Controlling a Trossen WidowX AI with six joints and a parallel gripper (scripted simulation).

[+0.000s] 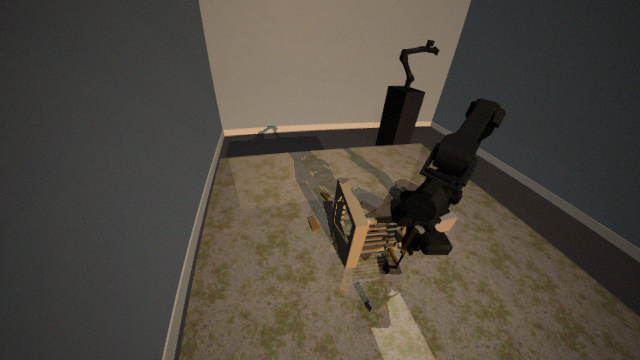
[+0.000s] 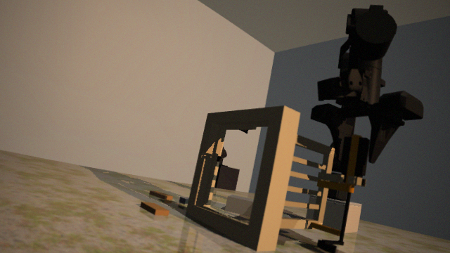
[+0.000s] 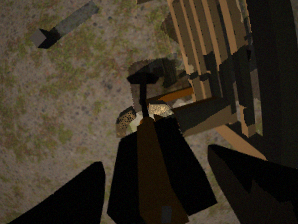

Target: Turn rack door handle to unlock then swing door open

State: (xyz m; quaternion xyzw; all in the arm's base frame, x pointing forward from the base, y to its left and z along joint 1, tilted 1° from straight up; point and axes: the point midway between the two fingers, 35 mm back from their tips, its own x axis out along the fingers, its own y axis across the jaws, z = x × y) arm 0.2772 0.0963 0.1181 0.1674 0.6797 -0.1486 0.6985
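Observation:
The tan rack frame [image 1: 356, 245] [image 2: 279, 183] stands upright. Its slatted door [image 2: 330, 163] [image 3: 212, 25] stands swung out from the frame, at roughly a right angle; the exact angle is hard to read. The upright handle [image 2: 354, 151] [image 3: 150, 165], dark with an orange-brown stripe, is at the door's outer end. My gripper [image 2: 353, 159] [image 3: 156, 160] is open around it, with a gap between the handle and each finger in the wrist view. In the top view the arm hides much of the handle and fingers.
A thin dark rod [image 2: 346, 214] [image 3: 143, 92] stands below the handle. A pale box [image 1: 446, 223] [image 2: 353, 218] is behind the door. Two orange-brown blocks [image 1: 313, 224] [image 2: 155, 208] lie beyond the frame. A grey bar [image 1: 363, 296] [image 3: 75, 22] lies near the frame.

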